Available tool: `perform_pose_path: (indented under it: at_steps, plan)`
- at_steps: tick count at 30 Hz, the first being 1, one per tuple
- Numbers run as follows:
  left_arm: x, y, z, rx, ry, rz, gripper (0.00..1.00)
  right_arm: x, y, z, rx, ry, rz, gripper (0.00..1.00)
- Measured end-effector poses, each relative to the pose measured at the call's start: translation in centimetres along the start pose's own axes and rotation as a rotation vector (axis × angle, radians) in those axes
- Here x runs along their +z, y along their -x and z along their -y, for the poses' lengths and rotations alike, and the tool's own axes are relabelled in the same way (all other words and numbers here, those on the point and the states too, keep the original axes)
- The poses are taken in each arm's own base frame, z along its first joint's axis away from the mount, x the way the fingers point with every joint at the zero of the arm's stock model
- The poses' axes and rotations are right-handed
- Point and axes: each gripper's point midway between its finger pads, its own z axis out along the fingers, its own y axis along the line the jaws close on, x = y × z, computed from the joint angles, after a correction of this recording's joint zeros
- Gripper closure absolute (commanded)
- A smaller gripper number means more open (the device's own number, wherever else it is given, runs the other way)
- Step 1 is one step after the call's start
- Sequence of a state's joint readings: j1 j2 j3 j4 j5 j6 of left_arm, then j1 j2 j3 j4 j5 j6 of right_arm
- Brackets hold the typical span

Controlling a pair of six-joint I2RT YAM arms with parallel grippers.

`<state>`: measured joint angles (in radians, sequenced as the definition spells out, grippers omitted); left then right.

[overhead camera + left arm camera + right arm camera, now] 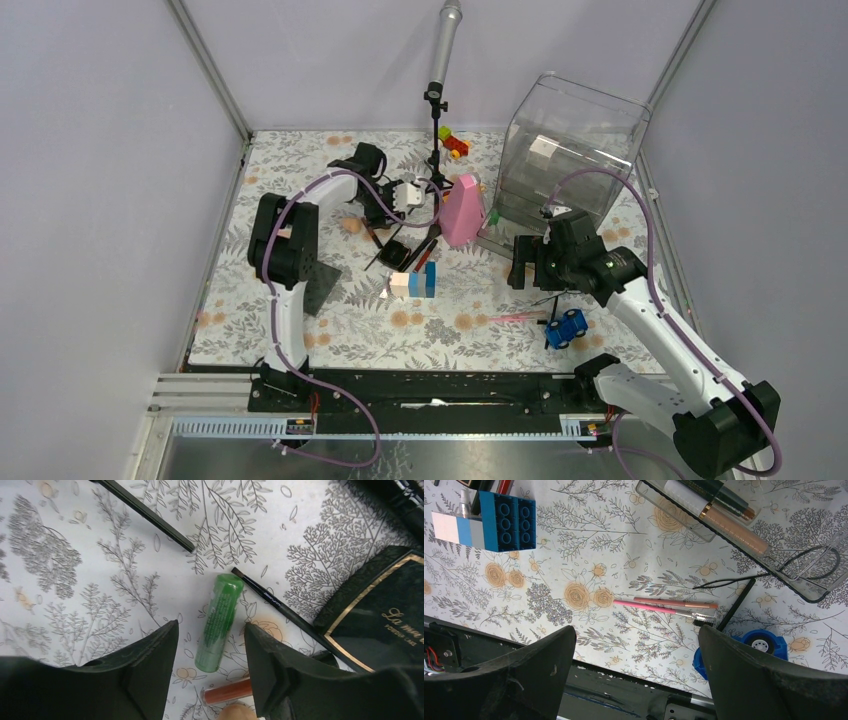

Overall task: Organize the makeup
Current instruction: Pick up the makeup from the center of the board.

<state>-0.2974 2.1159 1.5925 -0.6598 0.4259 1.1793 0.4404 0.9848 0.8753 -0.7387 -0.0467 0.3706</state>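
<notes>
Pincer [211, 631] on left arm straddles the green tube [218, 622], jaws half open.

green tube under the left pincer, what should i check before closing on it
1. Green tube between the left pincer's fingers: ok, a gap shows on each side.
2. Jaws wider than the tube: ok.
3. Thin brush clear of the fingers: not ok, its handle runs close along the finger nearest the black compact.
4. Reddish tube clear: not ok, it lies crosswise at the green tube's end, partly hidden by that finger.
5. Fingers low enough to grip: cannot tell.
6. Right pincer out of the way: ok, open above the pink pencils.
</notes>
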Motion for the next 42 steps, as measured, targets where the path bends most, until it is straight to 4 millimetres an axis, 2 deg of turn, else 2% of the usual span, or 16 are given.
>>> perform_pose_path:
  at_steps: [4,7,9,11,21,23,25,29,31,33,36,38,42]
  plan:
    - [0.4,-0.4,-0.2,0.002,0.006,-0.016,0.52,0.1,0.0,0.0,0.000,-0.002,-0.004,0.00]
    - [0.5,-0.5,-0.2,0.001,0.002,-0.020,0.63,0.2,-0.1,0.1,0.000,-0.005,-0.011,0.00]
    - [0.5,-0.5,-0.4,0.000,-0.001,-0.022,0.77,0.3,-0.1,0.1,0.000,-0.006,-0.014,0.00]
    - [0.7,-0.5,-0.5,-0.003,-0.006,-0.023,1.00,0.3,-0.1,0.1,0.000,-0.007,-0.014,0.00]
    - [0.4,-0.5,-0.6,-0.037,0.003,-0.040,1.00,0.1,-0.1,0.1,-0.004,-0.005,-0.008,0.00]
    - [-0.4,-0.3,-0.6,-0.040,0.015,-0.045,1.00,-0.2,0.2,0.0,-0.004,-0.002,0.005,0.00]
    - [-2.1,0.6,-0.7,-0.031,0.043,-0.041,1.00,-0.8,0.6,-0.1,-0.004,0.002,0.028,0.00]
    - [-7.0,4.3,-1.7,0.030,0.151,-0.011,1.00,-2.7,2.2,-0.2,0.002,0.004,0.123,0.01]
    - [-9.5,7.7,-1.5,0.091,0.204,0.030,1.00,-4.0,3.1,-0.3,0.007,0.008,0.184,0.00]
    - [-10.9,11.3,-0.5,0.153,0.226,0.080,1.00,-5.4,4.0,-0.3,0.015,0.011,0.247,0.00]
    - [-11.7,16.5,2.2,0.247,0.210,0.166,1.00,-7.3,5.1,-0.3,0.026,0.016,0.332,0.00]
    - [-11.3,19.5,4.6,0.298,0.168,0.220,1.00,-8.7,5.8,-0.2,0.034,0.017,0.391,0.00]
    - [-9.7,24.2,10.1,0.393,0.055,0.294,1.00,-10.8,6.3,0.3,0.050,0.011,0.479,0.00]
